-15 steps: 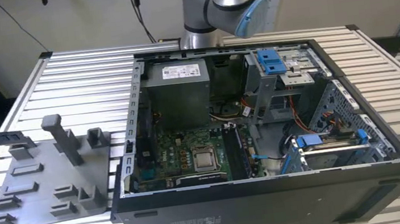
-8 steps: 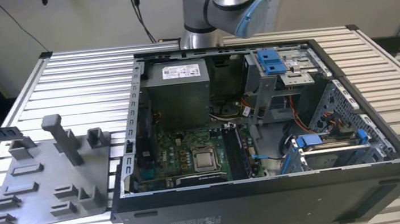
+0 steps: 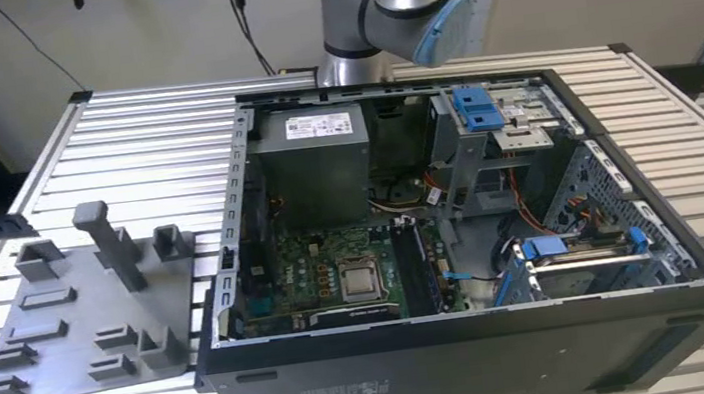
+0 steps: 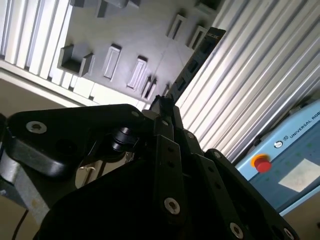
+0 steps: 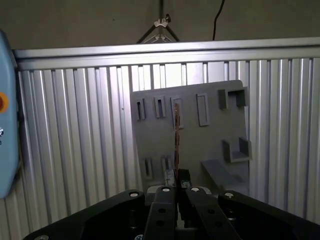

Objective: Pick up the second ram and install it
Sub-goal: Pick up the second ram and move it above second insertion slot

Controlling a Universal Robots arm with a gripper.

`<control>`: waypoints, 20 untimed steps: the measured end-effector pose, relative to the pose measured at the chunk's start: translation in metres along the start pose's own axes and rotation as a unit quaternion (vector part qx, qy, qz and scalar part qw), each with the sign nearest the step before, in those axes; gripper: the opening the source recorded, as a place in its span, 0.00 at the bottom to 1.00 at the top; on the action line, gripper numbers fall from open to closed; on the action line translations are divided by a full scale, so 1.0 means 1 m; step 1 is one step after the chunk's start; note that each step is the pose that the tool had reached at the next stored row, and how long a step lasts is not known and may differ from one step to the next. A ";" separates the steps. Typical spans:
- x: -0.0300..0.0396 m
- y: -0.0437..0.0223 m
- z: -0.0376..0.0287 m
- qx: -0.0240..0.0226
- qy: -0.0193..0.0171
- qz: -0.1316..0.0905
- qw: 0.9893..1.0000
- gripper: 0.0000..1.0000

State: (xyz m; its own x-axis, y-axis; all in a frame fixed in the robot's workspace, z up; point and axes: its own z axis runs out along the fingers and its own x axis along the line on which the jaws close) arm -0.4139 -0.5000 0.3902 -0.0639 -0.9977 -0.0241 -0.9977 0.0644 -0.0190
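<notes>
One stick, gripped: the gripper [image 5: 177, 184] is pinched tight on the second ram [image 5: 176, 135], holding it by one end. The stick's long axis lies level, crosswise to the tool. It's edge-on in the first wrist view, just a thin line. Well behind it lies the grey parts tray [image 5: 210, 135] on the slatted table [image 5: 75, 150]. The computer case [image 3: 480, 358] sits beside that tray, on the exterior view's right, with the motherboard slots [image 3: 417, 265] flat on its floor.
</notes>
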 end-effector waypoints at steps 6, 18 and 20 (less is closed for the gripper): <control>-0.0002 -0.0002 -0.0074 0.000 0.000 0.001 1.000 0.14; -0.0004 -0.0016 -0.0096 0.000 0.000 0.001 1.000 0.14; -0.0005 -0.0042 -0.0094 0.000 0.000 0.001 1.000 0.14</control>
State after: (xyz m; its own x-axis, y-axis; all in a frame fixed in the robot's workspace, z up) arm -0.4098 -0.5000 0.3997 -0.0657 -0.9975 -0.0240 -0.9976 0.0662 -0.0189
